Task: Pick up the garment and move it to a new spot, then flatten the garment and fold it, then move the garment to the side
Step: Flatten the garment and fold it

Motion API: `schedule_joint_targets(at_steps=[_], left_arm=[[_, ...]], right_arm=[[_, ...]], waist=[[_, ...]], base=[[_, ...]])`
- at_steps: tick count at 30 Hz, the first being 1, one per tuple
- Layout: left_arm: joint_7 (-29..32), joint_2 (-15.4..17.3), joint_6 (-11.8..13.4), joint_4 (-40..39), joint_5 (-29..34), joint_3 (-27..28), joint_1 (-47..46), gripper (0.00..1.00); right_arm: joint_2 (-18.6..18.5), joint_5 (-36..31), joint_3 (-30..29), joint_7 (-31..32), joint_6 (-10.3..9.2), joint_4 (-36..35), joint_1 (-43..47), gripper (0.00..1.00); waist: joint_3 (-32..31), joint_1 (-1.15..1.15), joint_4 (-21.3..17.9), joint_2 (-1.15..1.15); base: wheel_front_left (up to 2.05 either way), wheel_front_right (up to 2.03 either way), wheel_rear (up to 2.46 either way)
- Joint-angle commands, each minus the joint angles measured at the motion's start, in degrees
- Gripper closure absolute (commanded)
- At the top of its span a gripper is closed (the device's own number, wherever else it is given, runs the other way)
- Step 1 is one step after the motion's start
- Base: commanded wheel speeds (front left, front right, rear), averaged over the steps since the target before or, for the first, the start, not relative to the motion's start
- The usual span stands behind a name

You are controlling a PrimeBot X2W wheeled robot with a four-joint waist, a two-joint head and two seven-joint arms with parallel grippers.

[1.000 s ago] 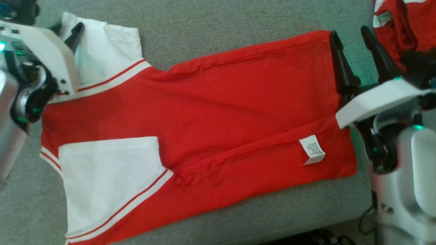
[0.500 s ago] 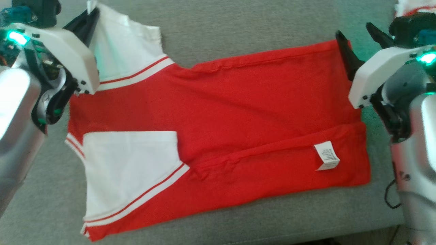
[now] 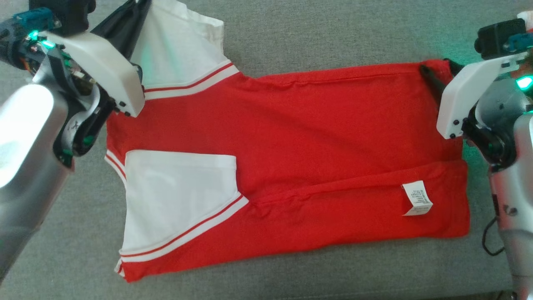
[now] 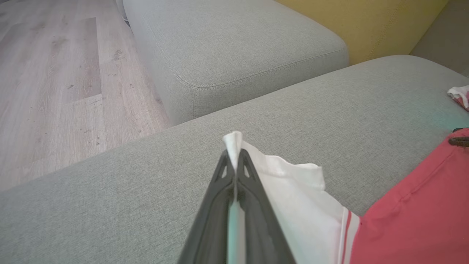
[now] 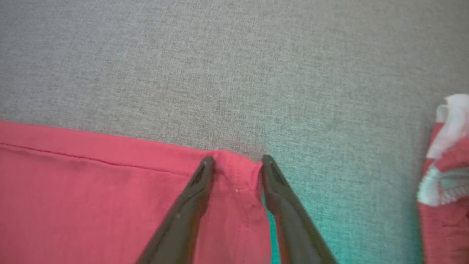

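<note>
A red garment (image 3: 312, 137) with white sleeves and a white care label (image 3: 416, 198) lies partly folded on the grey sofa cushion (image 3: 316, 37). My left gripper (image 3: 137, 5) is at the far left corner, shut on the edge of the white sleeve (image 4: 293, 190); in the left wrist view the fingertips (image 4: 232, 156) pinch a small fold of white cloth. My right gripper (image 3: 440, 70) is at the garment's far right corner. In the right wrist view its gripper (image 5: 234, 161) stands with jaws apart, straddling the red hem (image 5: 91, 190), which puckers between them.
Another red and white piece of clothing (image 5: 447, 176) lies bunched on the cushion to the right of my right gripper. Beyond the cushion's far edge stand a second grey cushion (image 4: 238, 47), a wooden floor (image 4: 55, 73) and a yellow backrest (image 4: 359, 22).
The head camera has shifted. My left gripper has shut on the white sleeve edge. The right gripper's fingers have come down onto the red hem corner and narrowed around it.
</note>
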Motion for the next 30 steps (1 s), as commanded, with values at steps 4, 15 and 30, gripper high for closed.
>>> schedule_joint_targets(at_steps=[4, 15, 30], left_arm=[[-0.6, 2.0, 0.6, -1.7, 0.3, 2.6, -0.6, 1.0], [-5.9, 3.2, 1.9, -6.2, -0.9, 3.3, 6.8, 1.0], [-19.9, 1.9, 9.8, -14.1, -2.6, 0.7, 34.0, 1.0]], right_arm=[[0.3, 0.5, -0.3, -2.1, 0.39, -0.3, -1.3, 1.0], [0.9, -2.0, -1.3, -14.6, 0.39, 1.2, 2.0, 1.0], [5.1, -4.5, -9.3, -21.6, 0.39, -6.2, 22.4, 1.0]], waist=[[-0.2, 0.0, 0.0, 0.0], [-6.0, 0.0, 1.2, 0.0], [-17.5, 0.0, 4.8, 0.0]], base=[[0.0, 0.0, 0.0], [0.0, 0.0, 0.0], [0.0, 0.0, 0.0]])
